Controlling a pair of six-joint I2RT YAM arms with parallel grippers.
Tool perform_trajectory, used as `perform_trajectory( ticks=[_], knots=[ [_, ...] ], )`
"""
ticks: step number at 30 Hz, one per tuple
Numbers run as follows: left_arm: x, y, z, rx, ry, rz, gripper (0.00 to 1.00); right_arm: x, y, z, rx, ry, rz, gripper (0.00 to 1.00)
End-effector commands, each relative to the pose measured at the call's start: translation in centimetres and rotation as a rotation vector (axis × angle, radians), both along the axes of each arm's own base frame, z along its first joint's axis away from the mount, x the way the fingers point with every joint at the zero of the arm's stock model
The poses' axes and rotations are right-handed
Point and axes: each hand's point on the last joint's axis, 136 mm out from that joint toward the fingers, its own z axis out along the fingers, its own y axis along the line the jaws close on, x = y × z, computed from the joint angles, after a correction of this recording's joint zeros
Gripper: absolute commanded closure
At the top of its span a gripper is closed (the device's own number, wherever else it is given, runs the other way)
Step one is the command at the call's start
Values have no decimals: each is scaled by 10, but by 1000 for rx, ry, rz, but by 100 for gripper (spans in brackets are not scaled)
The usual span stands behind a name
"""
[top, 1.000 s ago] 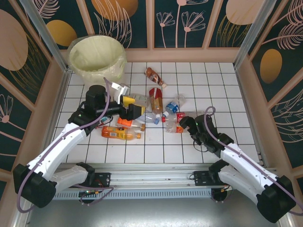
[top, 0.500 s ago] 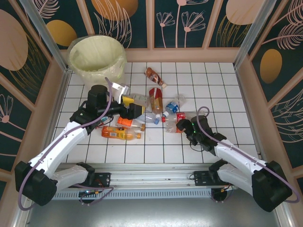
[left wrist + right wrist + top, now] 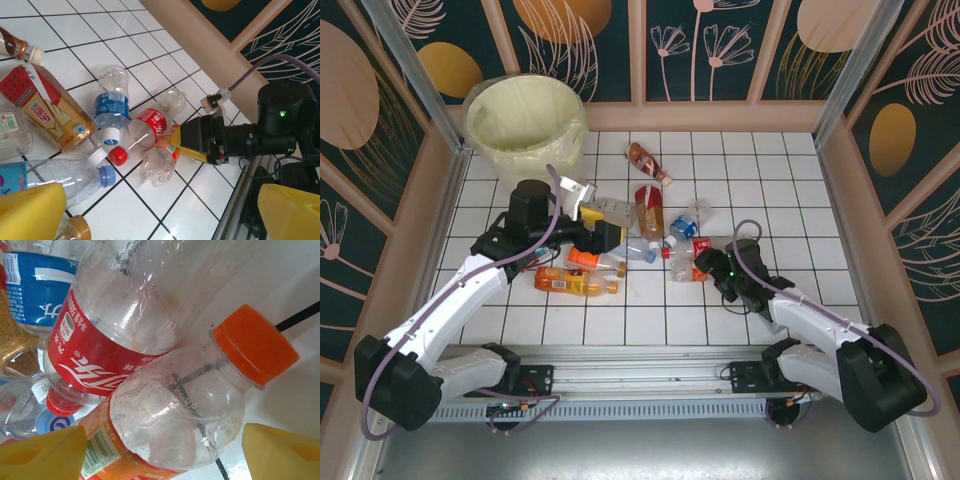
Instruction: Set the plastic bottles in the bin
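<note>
- The bin (image 3: 525,125), lined with a pale yellow bag, stood at the far left corner of the white tiled desk (image 3: 770,180), well apart from both claws.
- The left claw (image 3: 603,225) hung over the left side of the bottle pile with its yellow fingers spread wide and nothing between them. In its wrist view a clear blue-capped bottle (image 3: 70,182) lay just beside the finger at the lower left.
- An orange drink bottle (image 3: 575,282) lay on its side near the front of the pile, on the near side of the left claw.
- A tea bottle with a red and yellow label (image 3: 648,208) lay in the middle of the pile, and a brown bottle (image 3: 648,160) lay alone beyond it.
- A blue-labelled bottle (image 3: 35,290) and a red-labelled cola bottle (image 3: 115,335) lay side by side, touching.
- An orange-capped clear bottle (image 3: 175,425) with an orange label lay against the cola bottle.
- The right claw (image 3: 705,265) was low on the desk with its fingers apart, one on each side of the orange-capped bottle. They stood close to it but were not visibly clamped on it.
</note>
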Motion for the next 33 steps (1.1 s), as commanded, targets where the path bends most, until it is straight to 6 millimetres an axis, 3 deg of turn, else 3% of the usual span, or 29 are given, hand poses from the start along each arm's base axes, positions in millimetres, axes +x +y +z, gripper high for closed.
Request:
perform_trajectory(
  ticks=[1,10,22,33],
  knots=[
    [-2,-2,-3,15,-8,-15,2,8,3,7,-22,-29,38,19],
    [-2,-2,-3,13,-3,-18,2,9,14,-2,-139,12,200,24],
    [-1,-4,-7,9,17,-23,3,9,-13,5,-388,20,278,21],
    [-3,-5,-10,16,24,-28,3,21,6,0,-280,5,274,12]
  ],
)
